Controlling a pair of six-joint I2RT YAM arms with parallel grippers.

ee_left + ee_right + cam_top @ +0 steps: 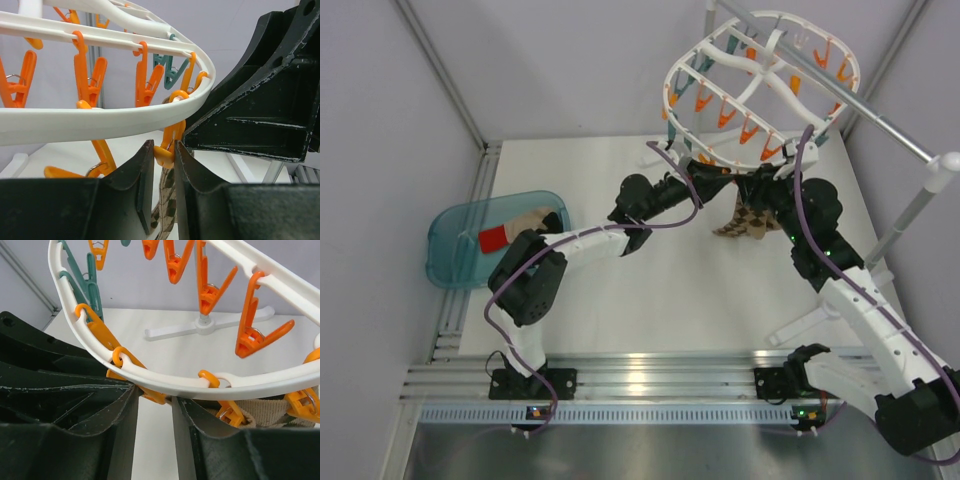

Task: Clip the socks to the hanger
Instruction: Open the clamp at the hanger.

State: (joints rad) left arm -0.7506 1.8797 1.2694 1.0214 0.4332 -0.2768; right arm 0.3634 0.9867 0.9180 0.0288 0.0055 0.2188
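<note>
The white oval hanger (672, 92) with orange and teal pegs hangs at the back right. A red-and-cream sock (506, 236) lies in the teal tub (448, 262) at the far left, away from both grippers. My left gripper (716, 184) is under the hanger's near rim (75, 125), shut (164, 150) on an orange peg (167, 150). A brown argyle sock (168, 205) hangs just below that peg. My right gripper (766, 192) is close beside it, under the rim (170, 381), jaws apart (154, 401), with an orange peg (153, 396) at the fingertips.
The grey rail stand (892, 128) carries the hanger; its white foot (812, 322) lies on the table at the right and shows in the right wrist view (205, 324). The argyle sock (744, 222) hangs between both grippers. The two grippers nearly touch.
</note>
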